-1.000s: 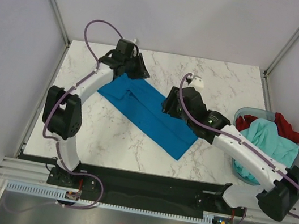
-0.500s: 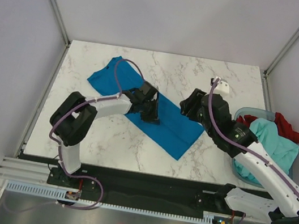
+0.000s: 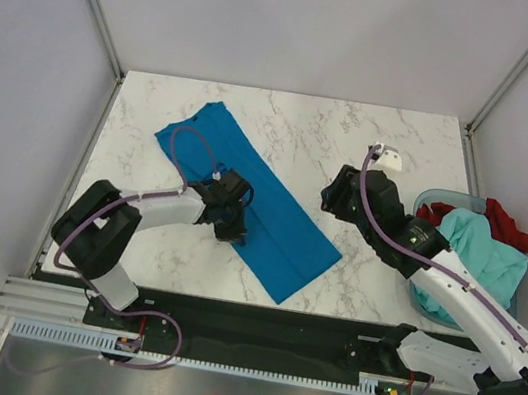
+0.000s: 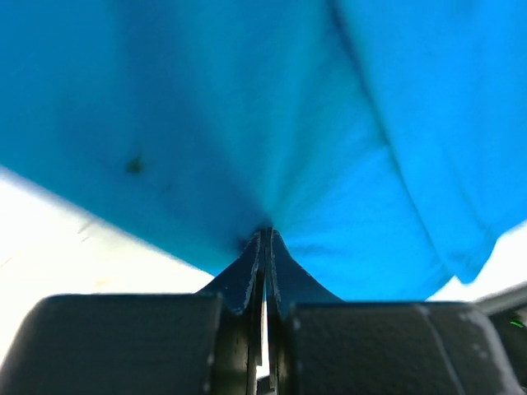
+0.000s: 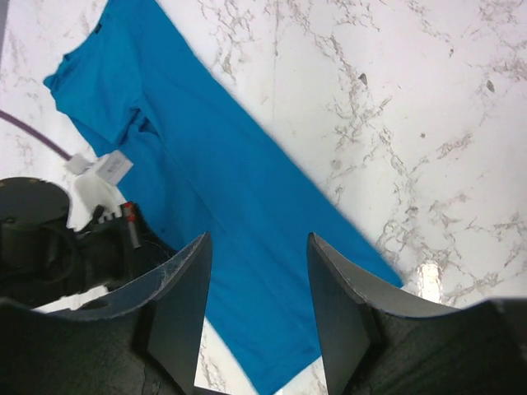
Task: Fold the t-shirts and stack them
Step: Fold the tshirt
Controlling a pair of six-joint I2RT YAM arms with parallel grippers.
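- The blue t-shirt (image 3: 276,215) is lying on the table (image 3: 355,137) as a long strip, running from ten o'clock toward five o'clock.
- The left gripper (image 3: 230,229) is pinching the strip's near edge, with its jaws clamped together on the fabric.
- The right gripper (image 3: 333,197) is hovering at the strip's three o'clock, jaws apart and gripping nothing.
- The mint t-shirt (image 3: 477,256) and red t-shirt (image 3: 508,223) are sitting in the basket (image 3: 433,198) at four o'clock.
- The first shirt's fold seems to be underway. The next move likely calls for carrying one end over the other.
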